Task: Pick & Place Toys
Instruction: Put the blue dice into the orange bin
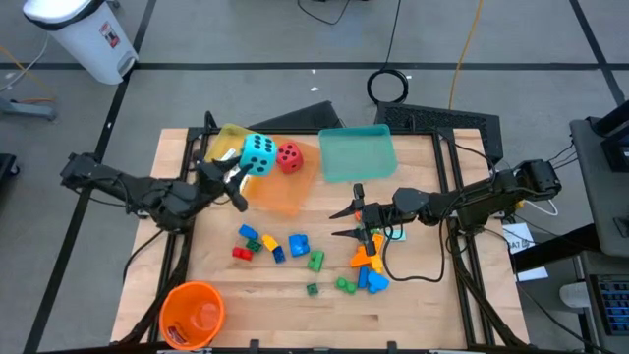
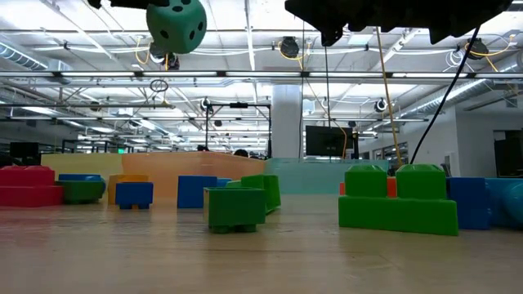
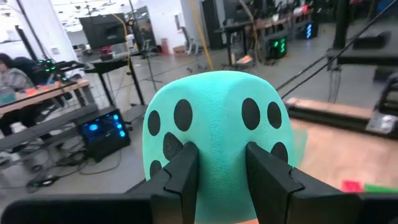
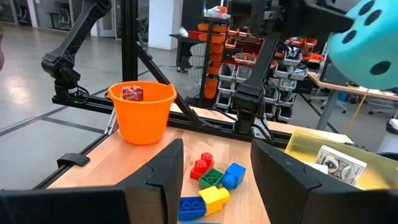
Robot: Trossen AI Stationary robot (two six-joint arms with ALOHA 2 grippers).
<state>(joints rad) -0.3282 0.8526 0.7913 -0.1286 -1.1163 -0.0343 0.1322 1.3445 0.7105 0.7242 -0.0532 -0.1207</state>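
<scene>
While our left gripper [image 3: 221, 171] pinches the cyan die [image 1: 258, 153] high above the trays, clear for carrying, our right gripper [image 1: 352, 221] waits spread over the bricks [image 1: 369, 264].

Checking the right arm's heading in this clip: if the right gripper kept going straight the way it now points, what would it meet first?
Probably the left arm or its side frame, across the table from the right gripper; the orange bucket stands off to one side. Depth is hard to judge, but a level move should pass above the bricks.
</scene>
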